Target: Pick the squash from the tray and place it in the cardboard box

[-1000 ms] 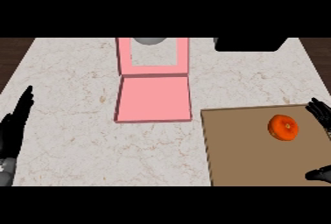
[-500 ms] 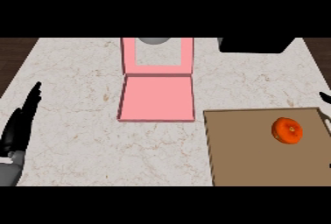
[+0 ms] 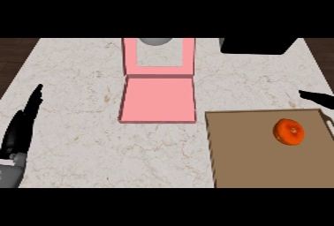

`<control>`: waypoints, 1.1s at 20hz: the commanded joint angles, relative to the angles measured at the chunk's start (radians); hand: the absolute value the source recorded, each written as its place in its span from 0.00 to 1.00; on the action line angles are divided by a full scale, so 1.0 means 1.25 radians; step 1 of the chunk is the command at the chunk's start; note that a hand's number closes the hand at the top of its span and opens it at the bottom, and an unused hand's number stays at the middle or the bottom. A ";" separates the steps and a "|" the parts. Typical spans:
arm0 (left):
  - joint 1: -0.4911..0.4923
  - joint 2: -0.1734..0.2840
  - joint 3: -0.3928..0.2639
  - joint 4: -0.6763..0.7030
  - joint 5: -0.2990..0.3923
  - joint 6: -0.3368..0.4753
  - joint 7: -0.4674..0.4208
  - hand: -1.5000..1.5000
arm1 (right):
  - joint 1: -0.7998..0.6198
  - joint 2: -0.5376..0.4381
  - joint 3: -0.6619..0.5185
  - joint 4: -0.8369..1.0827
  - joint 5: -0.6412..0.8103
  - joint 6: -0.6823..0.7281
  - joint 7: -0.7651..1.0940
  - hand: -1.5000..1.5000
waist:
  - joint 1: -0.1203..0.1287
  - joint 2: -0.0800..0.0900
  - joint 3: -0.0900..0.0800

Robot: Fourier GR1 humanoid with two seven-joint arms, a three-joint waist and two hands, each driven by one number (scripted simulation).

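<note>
The squash [image 3: 290, 131], round and orange, lies on the brown tray [image 3: 254, 163] at the lower right. The pink cardboard box [image 3: 158, 99] sits open at the centre, its windowed lid [image 3: 158, 53] folded back toward the far edge. At the right edge, only straight black fingers of my right hand [image 3: 318, 98] show, above and right of the squash and apart from it. My left hand [image 3: 20, 128] rests open at the left edge with its fingers up, holding nothing.
A grey round object [image 3: 157, 41] shows through the lid's window at the far edge. A black block [image 3: 254, 45] stands at the back right. The marble counter [image 3: 78, 88] stretches between the left hand and the box.
My right hand has moved slightly leftward, further into view at the right edge. The squash, tray and box have not moved. The left hand has barely shifted.
</note>
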 commanded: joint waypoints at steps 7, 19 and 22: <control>0.041 -0.022 0.046 0.002 -0.019 -0.027 -0.044 0.50 | -0.097 0.090 0.039 0.183 0.173 -0.032 -0.044 0.00 | -0.010 -0.002 0.000; 0.048 -0.027 0.117 -0.016 -0.045 -0.087 -0.015 0.50 | -0.081 0.164 -0.010 0.125 0.237 -0.012 0.006 0.00 | -0.020 -0.006 -0.001; 0.039 -0.040 0.115 -0.011 -0.070 -0.071 -0.008 0.50 | -0.104 0.161 -0.018 0.098 0.226 0.064 -0.005 0.00 | -0.021 -0.006 -0.001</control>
